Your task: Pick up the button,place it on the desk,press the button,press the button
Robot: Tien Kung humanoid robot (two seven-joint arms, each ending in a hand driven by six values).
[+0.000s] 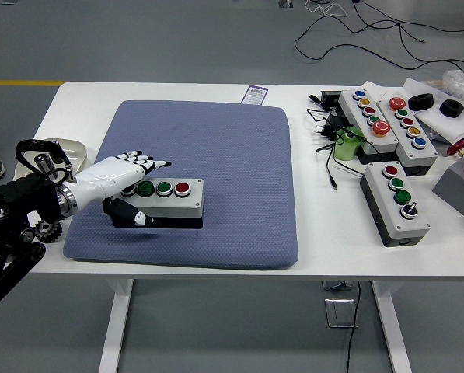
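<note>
A grey button box (163, 200) with two green buttons and one red button lies on the blue-grey mat (216, 140), near the mat's front left. My left hand (127, 180) is white, comes in from the left and sits at the box's left end. Its fingers (148, 163) are stretched out flat above the left green button (144, 187), and its thumb lies along the box's front side. It holds nothing. My right hand is not in view.
Three more button boxes (395, 202) stand on the table's right side with black cables (329, 148) and a green object (345, 144). A shallow dish (53, 151) with a small metal part sits left of the mat.
</note>
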